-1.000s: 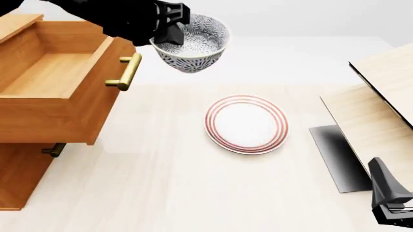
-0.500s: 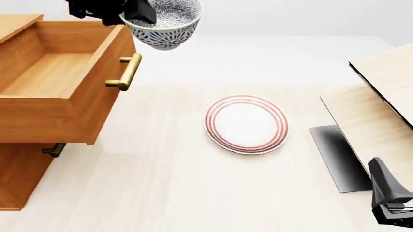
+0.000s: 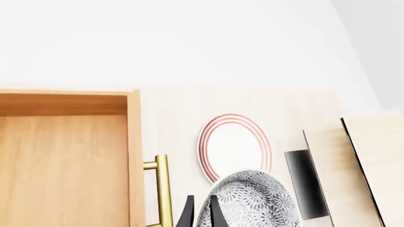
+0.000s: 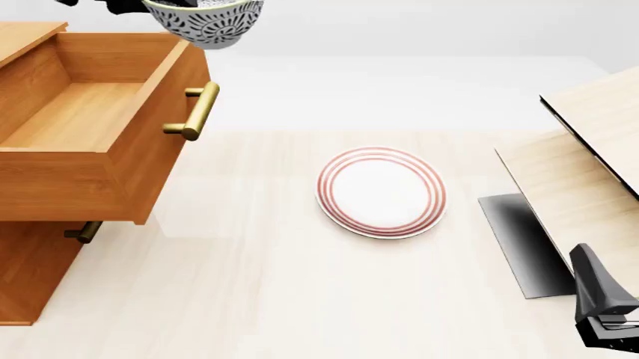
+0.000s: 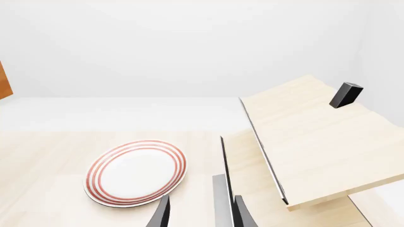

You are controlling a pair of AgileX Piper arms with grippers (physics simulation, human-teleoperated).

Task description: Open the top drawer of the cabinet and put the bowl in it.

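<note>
Right pincer [image 4: 606,329] low at the near right counter [image 4: 299,299] edge, fingers [image 5: 162,213] a narrow gap apart, holding nothing. Red-ringed plate [image 4: 381,191] flat mid-counter. Pale wood structure [image 4: 589,172] to its right. Cabinet [image 4: 30,269] at left, top drawer [image 4: 90,142] pulled out, its long axis running out toward the plate, brass handle [image 4: 196,111] facing right. Bowl [image 4: 205,21] upright, mouth up, in the air above the drawer's front right corner, gripped at the rim by the left pincer [image 3: 200,215].
</note>
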